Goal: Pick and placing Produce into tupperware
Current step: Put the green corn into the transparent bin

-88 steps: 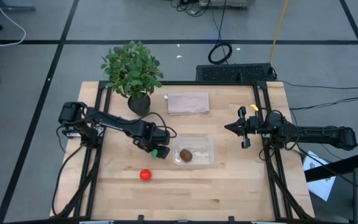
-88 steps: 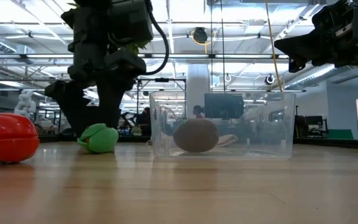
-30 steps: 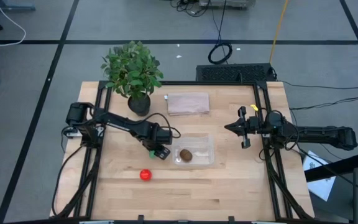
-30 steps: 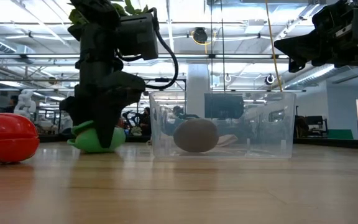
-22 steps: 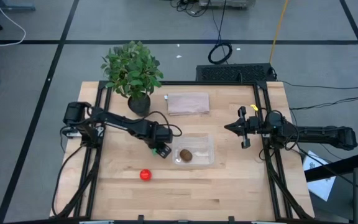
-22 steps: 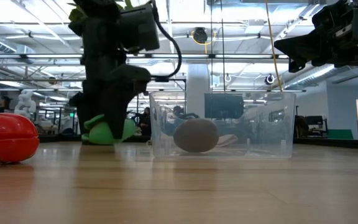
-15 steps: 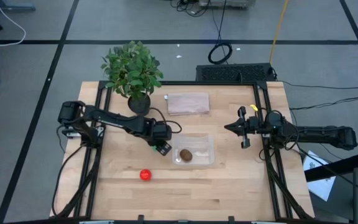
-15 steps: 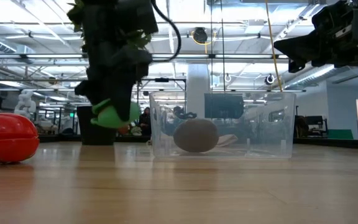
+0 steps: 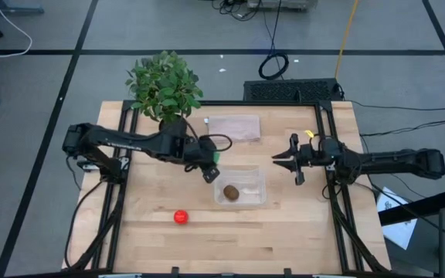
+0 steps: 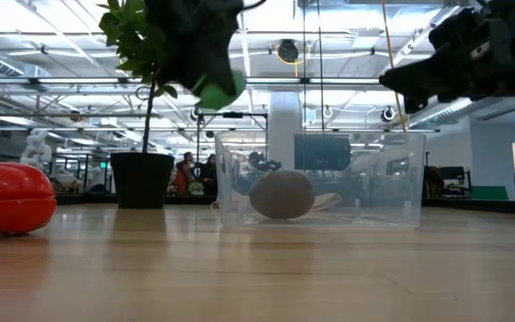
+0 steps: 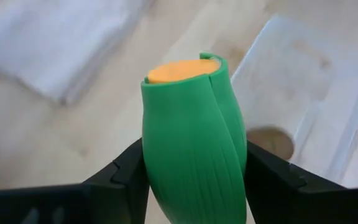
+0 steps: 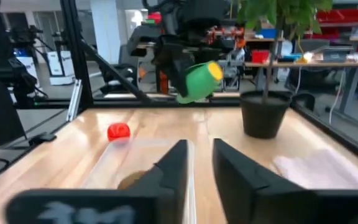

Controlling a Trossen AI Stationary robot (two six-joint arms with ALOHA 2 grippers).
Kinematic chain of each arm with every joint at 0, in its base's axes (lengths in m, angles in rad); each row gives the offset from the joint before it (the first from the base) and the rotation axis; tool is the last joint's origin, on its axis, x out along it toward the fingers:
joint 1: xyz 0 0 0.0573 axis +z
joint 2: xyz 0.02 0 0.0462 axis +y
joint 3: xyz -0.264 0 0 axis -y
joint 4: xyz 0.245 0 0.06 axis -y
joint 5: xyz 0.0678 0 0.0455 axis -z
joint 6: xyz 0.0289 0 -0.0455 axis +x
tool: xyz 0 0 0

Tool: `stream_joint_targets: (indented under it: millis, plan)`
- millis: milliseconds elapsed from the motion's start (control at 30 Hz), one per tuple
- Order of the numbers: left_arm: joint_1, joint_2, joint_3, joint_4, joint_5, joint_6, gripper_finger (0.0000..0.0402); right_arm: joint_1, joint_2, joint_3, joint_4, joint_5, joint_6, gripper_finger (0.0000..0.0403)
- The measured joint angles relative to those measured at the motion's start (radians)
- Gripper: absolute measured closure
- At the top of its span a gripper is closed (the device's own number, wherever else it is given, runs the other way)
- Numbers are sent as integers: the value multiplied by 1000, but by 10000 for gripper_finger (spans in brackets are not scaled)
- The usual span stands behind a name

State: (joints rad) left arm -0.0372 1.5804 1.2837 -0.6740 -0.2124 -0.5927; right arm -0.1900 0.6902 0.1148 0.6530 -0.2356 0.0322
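My left gripper [image 9: 211, 164] is shut on the elongated green food [image 11: 191, 149], held in the air just off the tupperware's far left corner. The green food also shows in the low view [image 10: 220, 89] and the right wrist view [image 12: 197, 81]. The clear tupperware [image 9: 255, 179] rests flat on the table, with the brown kiwi-like food [image 9: 230, 192] lying on its floor. The round red food [image 9: 180, 217] sits on the table nearer the front edge. My right gripper [image 9: 276, 160] hovers right of the tupperware, empty, its fingers nearly together. My left gripper pinches the green food's two long sides [image 11: 149, 163] between its two fingers, at the end away from the orange-capped tip [image 11: 182, 70]. The food lies along the fingers and sticks out past them. It is lifted clear of the table and tilted.
A leafy potted plant [image 9: 164, 89] stands at the far left. A folded pinkish cloth lies beyond the tupperware. Dark frame rails [image 9: 114, 208] run along the table's left and right sides.
My left gripper has risen from the table with the green food and gone toward the far edge and right, to the tupperware's far left corner. The food, which lay on the wood, is now lifted clear. My right gripper has shifted a little toward the tupperware.
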Motion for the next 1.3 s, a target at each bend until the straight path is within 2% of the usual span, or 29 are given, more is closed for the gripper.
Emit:
stream_joint_targets:
  millis: [167,267,433,667,800,900,1300]
  plan:
    - [0,0,37,47,-25,92,204,2,159,58,118,-5,35,249]
    - [0,0,51,54,-26,141,203,0,255,132,116,-59,77,204]
    - [0,1,46,112,-26,197,209,10,422,252,117,-83,44,161]
    - [0,1,46,223,-26,300,198,4,579,355,201,-86,23,152]
    - [0,1,46,259,-26,350,204,-28,613,388,284,-155,95,151]
    - [0,1,46,289,-27,380,206,-53,620,398,328,-212,159,151]
    - [-2,1,45,429,-25,497,202,-119,620,402,368,-242,287,151]
